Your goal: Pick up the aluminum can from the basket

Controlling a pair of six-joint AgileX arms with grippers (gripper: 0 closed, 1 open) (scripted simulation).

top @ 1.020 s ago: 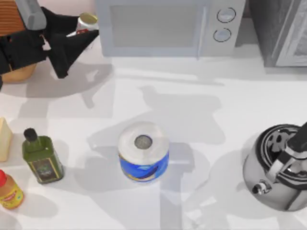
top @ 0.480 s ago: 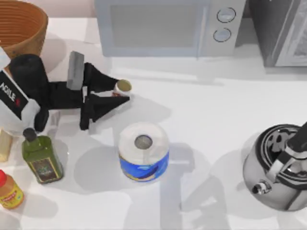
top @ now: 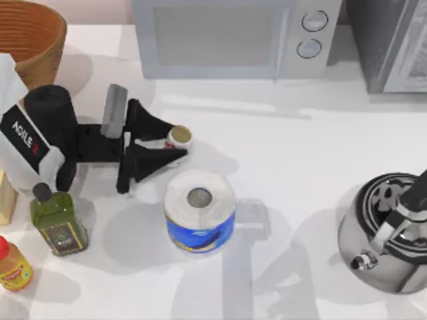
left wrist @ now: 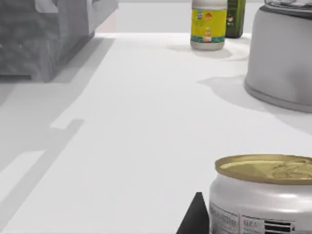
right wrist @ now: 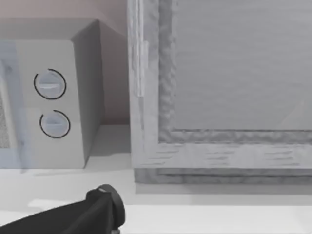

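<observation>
The aluminum can [top: 179, 137] is a small silver cylinder with a dull gold lid and a barcode label. It sits clear of the basket [top: 32, 40], above the tabletop [top: 287, 173] just beside the paper roll [top: 199, 210]. The left claw [top: 175, 139] stretches out level, its black fingers clamped on the can. The right arm stays parked by the kettle [top: 387, 233].

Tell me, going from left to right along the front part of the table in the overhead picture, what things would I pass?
Orange bottle with a red cap → green oil bottle → paper roll → metal kettle. Farther back, the left gripper holds the aluminum can, out of the basket.
</observation>
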